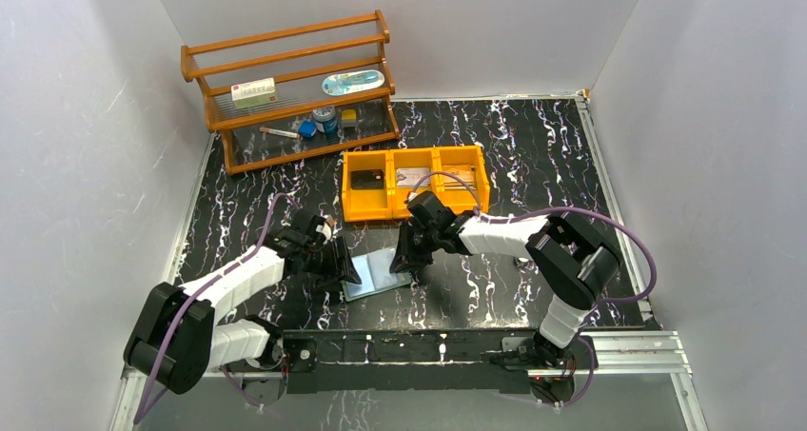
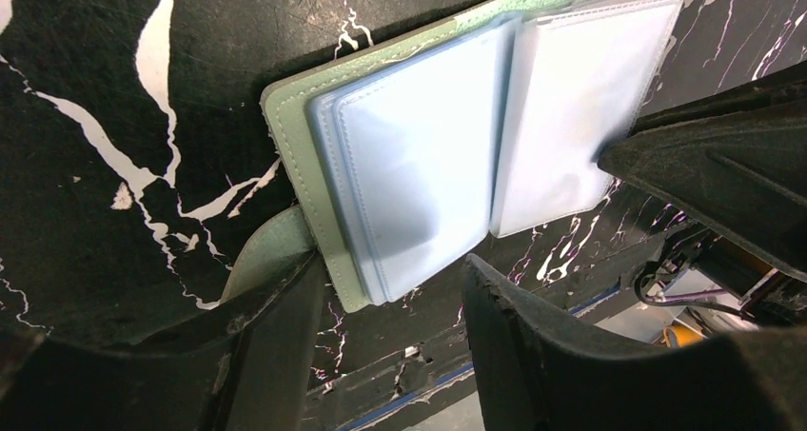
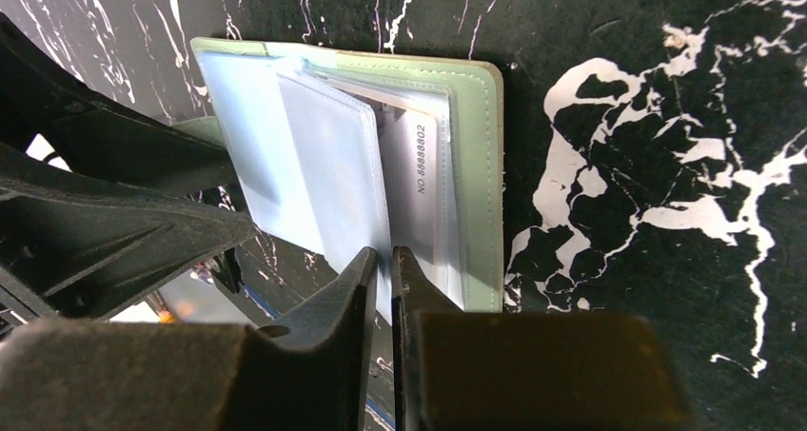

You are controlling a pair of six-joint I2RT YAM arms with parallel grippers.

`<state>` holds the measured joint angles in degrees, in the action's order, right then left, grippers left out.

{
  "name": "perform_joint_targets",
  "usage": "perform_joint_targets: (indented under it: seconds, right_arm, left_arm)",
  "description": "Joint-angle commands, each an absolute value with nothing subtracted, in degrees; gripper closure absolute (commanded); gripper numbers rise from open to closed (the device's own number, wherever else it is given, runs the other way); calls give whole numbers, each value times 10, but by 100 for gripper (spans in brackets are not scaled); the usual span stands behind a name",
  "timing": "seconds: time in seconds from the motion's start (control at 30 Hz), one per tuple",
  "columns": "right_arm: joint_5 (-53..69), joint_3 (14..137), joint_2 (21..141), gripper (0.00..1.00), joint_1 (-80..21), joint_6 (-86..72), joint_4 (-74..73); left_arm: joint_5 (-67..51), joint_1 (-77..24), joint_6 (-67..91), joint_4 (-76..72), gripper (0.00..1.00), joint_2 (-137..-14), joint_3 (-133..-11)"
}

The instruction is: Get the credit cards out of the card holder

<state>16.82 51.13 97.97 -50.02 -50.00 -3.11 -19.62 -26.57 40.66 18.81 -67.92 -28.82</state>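
Note:
The card holder (image 1: 379, 275) lies open on the black marbled table, pale green cover down and clear sleeves up. In the right wrist view a white credit card (image 3: 420, 179) printed with a number shows inside one sleeve. My right gripper (image 3: 390, 260) is shut on the lower edge of a clear sleeve page (image 3: 333, 174), which stands lifted. My left gripper (image 2: 395, 293) is open, its fingers (image 2: 533, 336) straddling the near corner of the card holder (image 2: 419, 155), one finger over the green strap (image 2: 262, 250). A grey card (image 1: 412, 176) lies in the orange bin's middle compartment.
The orange three-compartment bin (image 1: 416, 203) stands just behind the grippers, a dark item (image 1: 367, 179) in its left compartment. A wooden shelf rack (image 1: 290, 88) with small boxes and tins stands at the back left. White walls close in both sides. A metal rail (image 1: 457, 347) runs along the near edge.

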Motion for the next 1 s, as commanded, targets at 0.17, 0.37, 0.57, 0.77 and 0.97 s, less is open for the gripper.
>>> perform_joint_targets:
  seconds: [0.17,0.37,0.57,0.77,0.97]
  right_arm:
    - [181,534,937,84,-504,-514,-12]
    - [181,539,935,74,-504,-508,-14]
    - [228,548,937,66,-511,-506,25]
    - [243,558,943,64,-520,-504,41]
    - [276,566,972,62,-522,-510,50]
  left_arm:
    - [-195,-272,398,188,48,-675,-281]
    - [-195,-272,403,189,49,-668,-287]
    - [-194,-272,406,194,50,-662,-295]
    - [-177,-271,410,209,51,-642,-304]
    - [-111,-272,449,251,52,-600,-311]
